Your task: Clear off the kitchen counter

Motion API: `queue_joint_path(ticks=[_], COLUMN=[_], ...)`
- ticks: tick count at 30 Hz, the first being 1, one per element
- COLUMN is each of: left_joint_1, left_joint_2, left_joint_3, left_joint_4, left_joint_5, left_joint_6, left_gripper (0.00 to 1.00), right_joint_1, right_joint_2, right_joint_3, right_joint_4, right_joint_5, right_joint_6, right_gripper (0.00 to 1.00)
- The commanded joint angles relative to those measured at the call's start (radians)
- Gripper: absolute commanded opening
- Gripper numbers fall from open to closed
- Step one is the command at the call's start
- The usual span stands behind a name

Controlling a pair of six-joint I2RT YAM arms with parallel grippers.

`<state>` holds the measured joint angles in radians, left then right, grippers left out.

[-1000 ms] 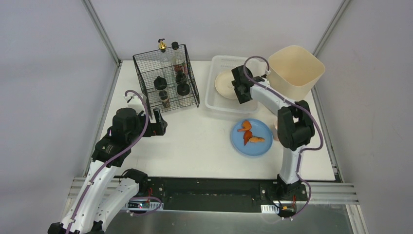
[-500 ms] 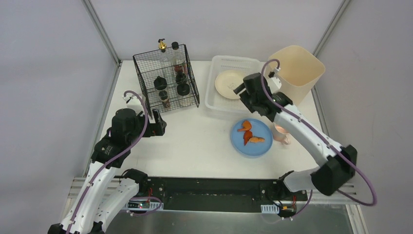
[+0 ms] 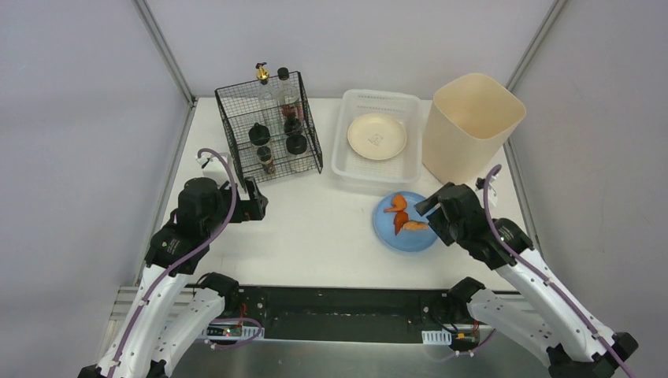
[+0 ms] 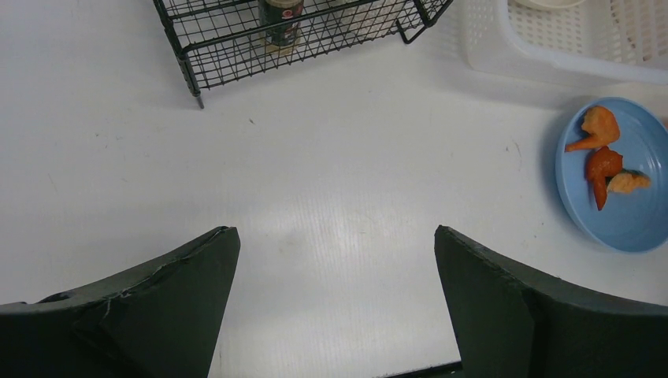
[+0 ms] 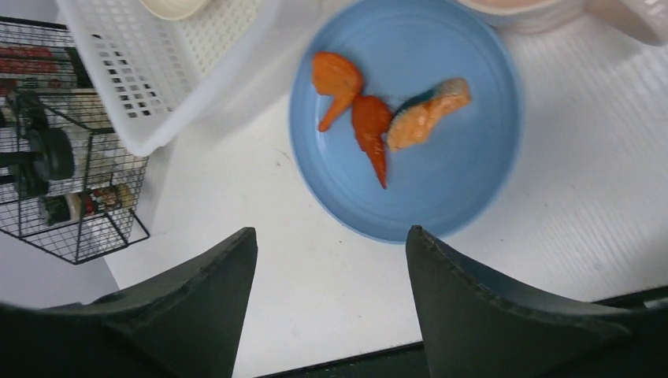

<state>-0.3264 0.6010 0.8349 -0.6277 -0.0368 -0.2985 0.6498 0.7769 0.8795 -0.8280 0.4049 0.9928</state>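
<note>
The right gripper [image 3: 425,206] has swung back from the white slotted basket [image 3: 350,161], leaving a round cream plate [image 3: 376,135] lying flat inside it. It now hangs well above the near right part of the kitchen counter [image 3: 315,228]. The left gripper [image 4: 335,236] has barely shifted.

Seen from the right wrist, the dark wedge-shaped fingers [image 5: 197,315] stand well apart and hold nothing. Just ahead of their tips, leaning toward the right finger, lies a smooth, shallow blue plate [image 5: 441,181] carrying three orange food scraps [image 5: 370,126], soft and irregular. This position probably readies a grasp on the plate's rim. The tall cream bin [image 3: 473,118] beyond looks like the place for the scraps.

The left fingers are spread wide and empty above bare counter, matte white with faint ribbing. A black wire rack [image 3: 268,126] of bottles stands ahead of them, apart, and this arm appears to be waiting clear of the work.
</note>
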Motion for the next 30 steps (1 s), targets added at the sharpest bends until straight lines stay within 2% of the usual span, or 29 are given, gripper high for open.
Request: queue_joint_path(ticks=[1, 9, 16, 22, 30], left_joint_1=[0.003, 0.003, 0.004, 0.003, 0.004], left_joint_2=[-0.020, -0.032, -0.032, -0.029, -0.014], left_joint_3=[0.007, 0.005, 0.005, 0.003, 0.004], left_joint_4=[0.008, 0.008, 0.008, 0.008, 0.008], left_joint_5=[-0.024, -0.019, -0.012, -0.015, -0.015], left_joint_6=[-0.007, -0.008, -0.008, -0.007, -0.006], left_gripper=[0.99, 0.99, 0.99, 0.99, 0.99], right_joint_1=[0.004, 0.005, 0.004, 0.004, 0.004], right_joint_2=[-0.082, -0.134, -0.095, -0.049, -0.005], right_joint_3=[-0.084, -0.269, -0.399, -0.442, -0.486], right_joint_4=[-0.137, -0.082, 0.064, 0.142, 0.207], right_joint_5=[0.000, -0.058, -0.080, -0.069, -0.047], right_joint_6=[0.091, 0.209, 0.274, 0.298, 0.318], right_gripper=[0.72, 0.70, 0.67, 0.63, 0.50])
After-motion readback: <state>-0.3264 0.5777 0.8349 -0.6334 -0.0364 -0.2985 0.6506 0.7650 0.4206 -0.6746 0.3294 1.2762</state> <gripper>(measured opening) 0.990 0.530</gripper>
